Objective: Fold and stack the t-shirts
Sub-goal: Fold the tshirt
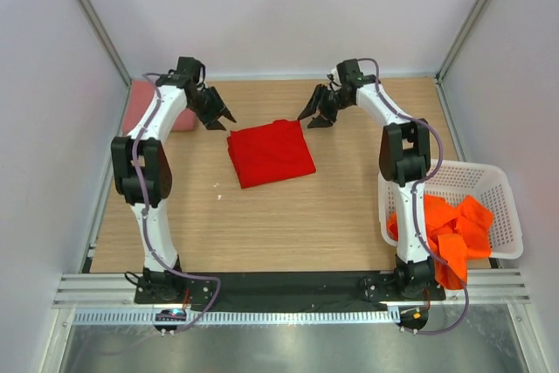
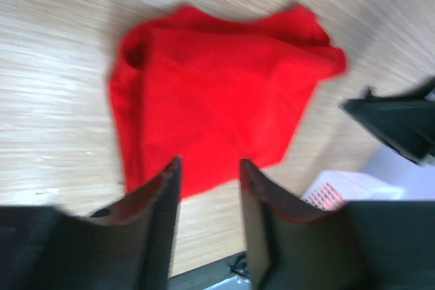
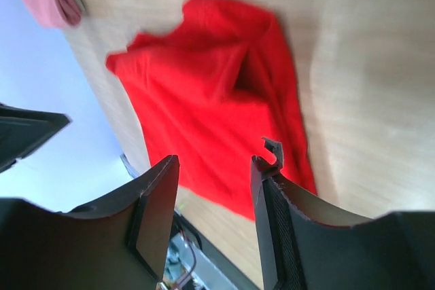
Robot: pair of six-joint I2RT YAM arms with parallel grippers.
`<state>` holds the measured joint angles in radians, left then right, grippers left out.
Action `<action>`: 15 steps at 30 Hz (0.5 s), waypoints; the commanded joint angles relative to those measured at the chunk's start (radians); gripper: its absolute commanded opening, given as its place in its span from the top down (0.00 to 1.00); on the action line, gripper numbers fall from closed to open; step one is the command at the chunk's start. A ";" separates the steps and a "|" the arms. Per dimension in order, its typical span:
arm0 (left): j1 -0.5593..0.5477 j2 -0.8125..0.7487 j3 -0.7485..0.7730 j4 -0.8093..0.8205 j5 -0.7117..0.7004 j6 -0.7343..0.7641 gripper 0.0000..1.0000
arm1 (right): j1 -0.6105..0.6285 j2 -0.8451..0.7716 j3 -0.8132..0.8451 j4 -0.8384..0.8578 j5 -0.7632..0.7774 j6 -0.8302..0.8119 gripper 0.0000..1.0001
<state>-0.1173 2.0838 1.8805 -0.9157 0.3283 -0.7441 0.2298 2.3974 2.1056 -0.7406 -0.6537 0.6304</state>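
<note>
Shirts are the job here, and we see a red t-shirt (image 1: 271, 153) lying folded into a rough square on the wooden table (image 1: 306, 216), a little beyond the middle toward the far side. The left gripper (image 1: 220, 116) hovers just off its far left corner and the right gripper (image 1: 316, 116) just off its far right corner. Both have their fingers apart with nothing between them, and neither touches the cloth. We judge the shirt light, soft and floppy. Lifted by a single point it would likely sag and fall open, so the safer hold looks like a pinch through all the layers at two corners of one edge, one gripper to each. Its outline is slightly uneven, and the right wrist view shows a raised fold. A folded pink shirt (image 1: 133, 104) sits at the far left edge of the table, probably the stack to join. At the near right a white basket (image 1: 505, 183) holds crumpled orange shirts (image 1: 450, 231). Bare wood lies open near and left of the red t-shirt, while pale walls (image 1: 52, 128) close in on the left, right and far sides.
</note>
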 commanded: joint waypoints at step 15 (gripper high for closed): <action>-0.105 -0.191 -0.478 0.224 0.190 -0.051 0.94 | 0.057 -0.213 -0.301 0.004 -0.075 -0.103 0.73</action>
<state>-0.2325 1.9438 1.4216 -0.7094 0.5285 -0.8143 0.2920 2.2879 1.8225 -0.7547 -0.7033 0.5495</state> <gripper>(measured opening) 0.067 0.272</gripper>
